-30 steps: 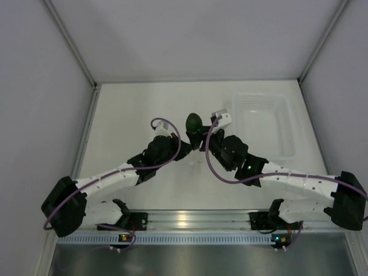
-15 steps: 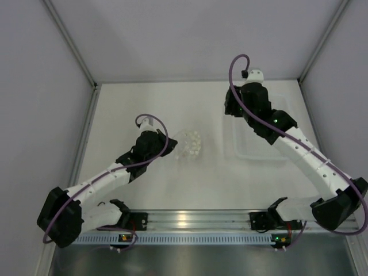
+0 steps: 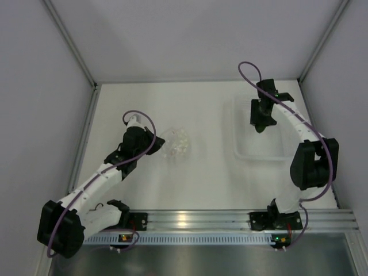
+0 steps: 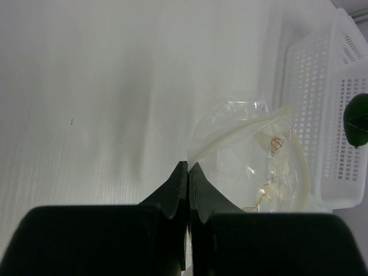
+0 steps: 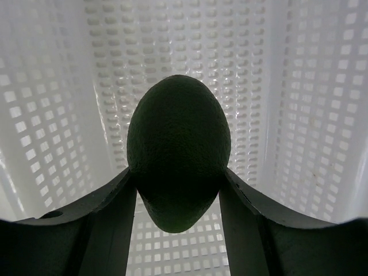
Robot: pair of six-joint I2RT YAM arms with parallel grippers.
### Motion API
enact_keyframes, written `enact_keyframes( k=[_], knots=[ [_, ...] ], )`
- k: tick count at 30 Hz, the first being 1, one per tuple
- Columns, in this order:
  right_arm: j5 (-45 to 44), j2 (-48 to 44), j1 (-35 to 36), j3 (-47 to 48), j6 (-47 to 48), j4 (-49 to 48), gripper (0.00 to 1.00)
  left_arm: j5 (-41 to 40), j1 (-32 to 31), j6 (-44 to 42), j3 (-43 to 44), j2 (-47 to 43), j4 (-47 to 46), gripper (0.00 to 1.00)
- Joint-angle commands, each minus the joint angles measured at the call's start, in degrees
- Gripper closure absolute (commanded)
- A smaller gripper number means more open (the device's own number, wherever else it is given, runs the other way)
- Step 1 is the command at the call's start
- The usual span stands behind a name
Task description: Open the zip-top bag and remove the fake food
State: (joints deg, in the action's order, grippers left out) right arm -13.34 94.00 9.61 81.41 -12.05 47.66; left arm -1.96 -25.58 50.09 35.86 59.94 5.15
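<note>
The main part of the job looks done: the fake food (image 5: 178, 149), a dark green egg-shaped piece, is out of the bag (image 4: 247, 155) and sits clamped between the two fingers of the right gripper (image 5: 178, 179), blunt end outward. It hangs over the white perforated tray (image 5: 299, 86) at the far right of the table (image 3: 201, 178), with the tray's slotted floor and walls all round it in the wrist view. I judge what is left is small: let the piece go, probably into that tray, and take both arms away. The bag hangs crumpled from the left gripper, left of the tray, well apart from the food, its mouth gaping with the pale zip strips bowed away from each other; I can see nothing inside it. The left gripper (image 4: 188, 171) is closed tight, its tips right at the bag's near corner where one zip strip begins. A sliver of film is pinched there. As for writing, I find none: no brand or label on bag, tray or food, only pale printed spots on the plastic.
</note>
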Motion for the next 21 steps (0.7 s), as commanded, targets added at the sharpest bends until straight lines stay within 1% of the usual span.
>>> enact_keyframes(
  k=[1,3,6,7,9,11,12,13,16,19,21],
  knots=[
    [0.07,4.07,-1.43,1.56,0.98,-0.19,0.80,3.95,1.50,-2.71,3.34,-2.46,2.32,1.00],
    [-0.54,5.58,-1.96,2.35,0.89,-1.34,0.79,4.33,2.29,-3.41,3.69,-3.07,3.37,1.00],
    [-1.68,8.48,-1.96,3.67,1.42,-2.66,0.68,4.77,3.08,-4.64,4.48,-2.90,4.78,1.00],
    [-2.03,10.40,-2.05,4.37,1.51,-1.88,0.59,5.12,3.26,-4.91,5.09,-2.64,5.13,1.00],
    [-2.47,11.56,-2.14,4.82,1.59,-1.69,0.52,5.38,4.13,-5.26,5.45,-2.29,5.92,1.00],
    [-2.04,11.30,-2.22,3.94,1.33,-2.39,0.41,5.91,5.27,-5.52,6.15,-1.76,6.19,1.00],
    [-1.86,11.04,-2.22,3.67,1.24,-3.18,0.28,6.00,5.72,-5.70,6.50,-1.76,6.45,1.00],
    [-1.69,10.34,-2.22,3.50,1.16,-3.27,0.12,5.91,6.24,-5.87,6.77,-1.59,7.06,1.00],
    [-1.95,8.32,-2.31,3.67,1.33,-2.83,0.07,4.69,8.00,-7.01,8.61,-0.97,8.99,1.00],
    [-2.65,5.60,-2.22,4.20,1.24,-1.44,0.04,2.57,9.50,-9.12,12.12,0.43,12.59,1.00],
    [-1.95,3.57,-2.22,4.38,1.16,-1.08,0.04,-2.67,10.29,-11.14,15.45,1.84,14.36,1.00]
  ],
)
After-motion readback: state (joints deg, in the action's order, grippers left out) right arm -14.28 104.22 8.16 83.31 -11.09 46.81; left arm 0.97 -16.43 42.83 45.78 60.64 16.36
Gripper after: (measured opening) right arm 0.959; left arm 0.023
